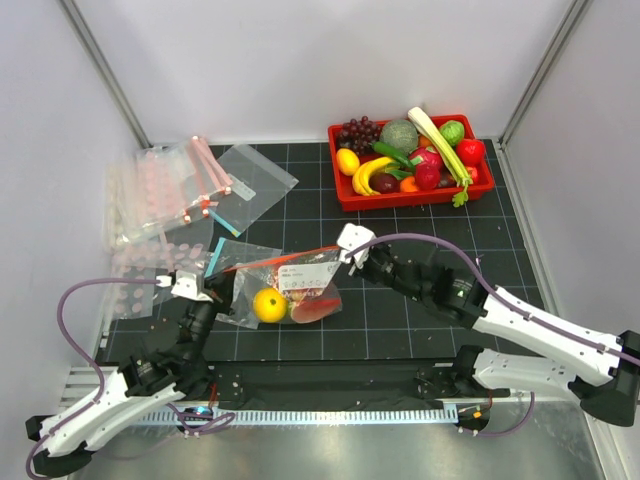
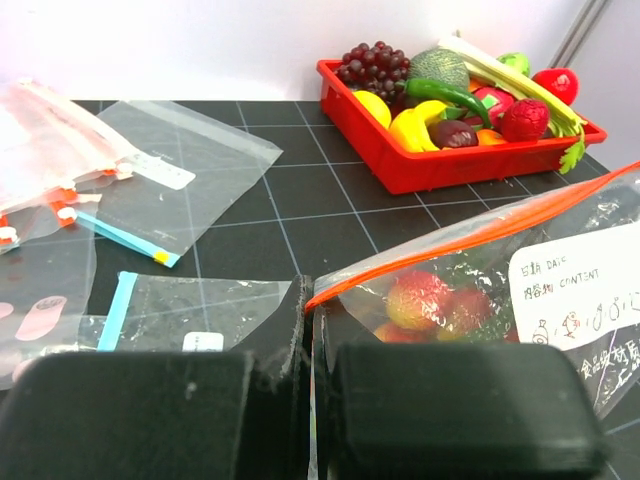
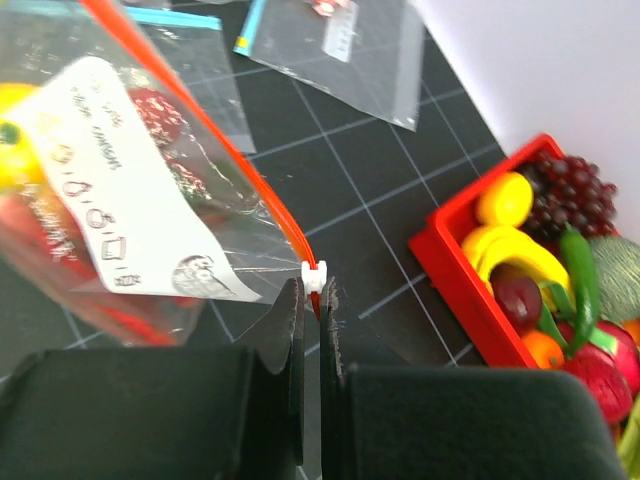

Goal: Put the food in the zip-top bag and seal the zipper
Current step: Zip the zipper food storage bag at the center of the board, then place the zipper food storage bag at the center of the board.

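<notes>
The clear zip-top bag (image 1: 295, 290) hangs between my two grippers just above the mat, with a white label on its side. Inside it are a yellow round fruit (image 1: 269, 305) and a red wedge (image 1: 318, 306). Its red-orange zipper (image 1: 275, 264) is stretched taut. My left gripper (image 1: 212, 288) is shut on the zipper's left end (image 2: 312, 300). My right gripper (image 1: 343, 250) is shut on the zipper's right end, just below the small white slider (image 3: 315, 274). The food shows through the plastic in the left wrist view (image 2: 430, 305).
A red tray (image 1: 412, 193) of toy produce, with grapes, banana and celery, stands at the back right. Several spare clear bags with pink strips (image 1: 170, 185) lie at the back left. One flat bag with a blue strip (image 1: 235, 255) lies under the held bag.
</notes>
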You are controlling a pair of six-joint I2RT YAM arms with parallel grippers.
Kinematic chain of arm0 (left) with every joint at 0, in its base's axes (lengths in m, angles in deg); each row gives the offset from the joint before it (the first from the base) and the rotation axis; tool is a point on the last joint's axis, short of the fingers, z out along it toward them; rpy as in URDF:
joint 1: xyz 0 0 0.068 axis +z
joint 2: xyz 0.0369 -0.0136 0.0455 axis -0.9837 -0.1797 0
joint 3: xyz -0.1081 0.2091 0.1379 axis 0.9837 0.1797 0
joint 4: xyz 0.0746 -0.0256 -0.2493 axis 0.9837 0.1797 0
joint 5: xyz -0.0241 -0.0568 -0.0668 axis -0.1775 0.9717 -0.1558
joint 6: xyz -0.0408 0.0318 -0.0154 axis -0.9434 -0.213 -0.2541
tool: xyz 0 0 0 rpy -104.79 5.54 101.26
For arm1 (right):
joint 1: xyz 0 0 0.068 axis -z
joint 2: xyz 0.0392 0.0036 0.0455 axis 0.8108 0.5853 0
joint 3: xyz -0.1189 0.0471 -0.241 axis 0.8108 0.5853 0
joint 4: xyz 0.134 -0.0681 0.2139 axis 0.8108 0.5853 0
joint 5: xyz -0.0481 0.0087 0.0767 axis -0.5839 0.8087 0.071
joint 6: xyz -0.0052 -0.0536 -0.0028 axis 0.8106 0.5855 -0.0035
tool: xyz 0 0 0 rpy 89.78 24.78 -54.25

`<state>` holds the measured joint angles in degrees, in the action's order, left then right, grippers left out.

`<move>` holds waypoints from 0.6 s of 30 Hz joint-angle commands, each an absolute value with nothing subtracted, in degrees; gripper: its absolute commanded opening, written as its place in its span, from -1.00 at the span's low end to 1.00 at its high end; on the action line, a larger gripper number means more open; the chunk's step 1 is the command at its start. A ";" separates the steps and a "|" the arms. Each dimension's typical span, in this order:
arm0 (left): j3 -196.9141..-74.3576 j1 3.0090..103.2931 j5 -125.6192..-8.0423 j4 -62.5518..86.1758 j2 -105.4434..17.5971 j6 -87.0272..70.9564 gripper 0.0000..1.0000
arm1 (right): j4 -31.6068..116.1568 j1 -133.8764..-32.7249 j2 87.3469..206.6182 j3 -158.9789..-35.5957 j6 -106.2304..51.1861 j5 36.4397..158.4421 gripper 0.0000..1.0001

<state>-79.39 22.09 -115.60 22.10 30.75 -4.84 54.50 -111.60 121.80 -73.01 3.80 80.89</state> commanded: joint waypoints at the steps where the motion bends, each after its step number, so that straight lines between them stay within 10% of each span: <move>1: -80.17 22.87 -121.15 19.90 31.66 -3.40 -0.99 | 51.80 -110.25 119.43 -71.40 3.64 67.57 -0.98; 18: -93.77 23.05 -106.04 8.81 -9.80 -6.38 -1.00 | 42.56 -104.80 121.44 -69.20 -5.85 57.11 -0.98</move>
